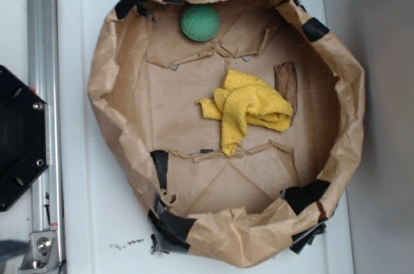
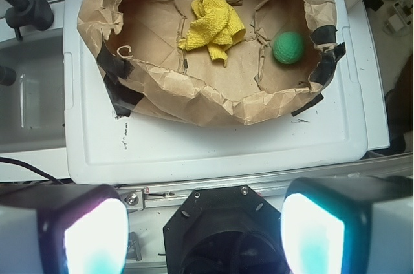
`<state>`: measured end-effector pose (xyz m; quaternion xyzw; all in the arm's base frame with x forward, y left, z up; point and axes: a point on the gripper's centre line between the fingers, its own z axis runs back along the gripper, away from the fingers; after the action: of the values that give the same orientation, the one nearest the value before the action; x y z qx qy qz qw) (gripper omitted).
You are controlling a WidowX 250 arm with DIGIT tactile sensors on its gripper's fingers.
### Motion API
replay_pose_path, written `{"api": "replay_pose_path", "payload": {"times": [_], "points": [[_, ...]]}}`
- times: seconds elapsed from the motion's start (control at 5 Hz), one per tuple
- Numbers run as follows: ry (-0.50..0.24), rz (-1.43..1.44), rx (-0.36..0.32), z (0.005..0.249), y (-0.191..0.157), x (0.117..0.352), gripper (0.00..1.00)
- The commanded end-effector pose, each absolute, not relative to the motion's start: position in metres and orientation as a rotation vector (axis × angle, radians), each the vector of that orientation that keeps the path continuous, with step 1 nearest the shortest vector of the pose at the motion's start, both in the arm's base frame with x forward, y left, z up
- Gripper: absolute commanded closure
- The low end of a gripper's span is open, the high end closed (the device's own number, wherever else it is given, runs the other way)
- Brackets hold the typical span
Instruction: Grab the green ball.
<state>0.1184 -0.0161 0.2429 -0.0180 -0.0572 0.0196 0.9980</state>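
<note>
The green ball [image 1: 200, 22] [image 2: 288, 48] is a small dimpled sphere lying inside a brown paper basin [image 1: 107, 86] [image 2: 194, 99], close to its wall. A crumpled yellow cloth [image 1: 249, 109] [image 2: 212, 23] lies near the basin's middle, apart from the ball. My gripper [image 2: 204, 235] shows only in the wrist view, high above the robot's base and well short of the basin. Its two pale pads [image 2: 96, 238] stand wide apart with nothing between them.
The basin, patched with black tape, rests on a white lid [image 1: 90, 222] [image 2: 194, 151]. A brown scrap [image 1: 285, 80] lies beside the cloth. A black octagonal base [image 1: 19, 138] [image 2: 223, 222] and a metal rail [image 1: 42, 41] run along the lid's edge.
</note>
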Motion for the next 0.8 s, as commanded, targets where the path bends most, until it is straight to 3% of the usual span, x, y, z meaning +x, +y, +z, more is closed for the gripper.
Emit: {"api": "replay_pose_path", "payload": {"times": [0.0, 0.2, 0.4, 0.6], "points": [[-0.114, 0.039, -0.036, 0.243, -0.016, 0.118, 0.0], [-0.049, 0.024, 0.12, 0.217, -0.007, 0.147, 0.0], [-0.02, -0.115, 0.263, 0.174, 0.007, 0.185, 0.0], [-0.177, -0.346, 0.263, 0.147, 0.024, 0.216, 0.0]]}}
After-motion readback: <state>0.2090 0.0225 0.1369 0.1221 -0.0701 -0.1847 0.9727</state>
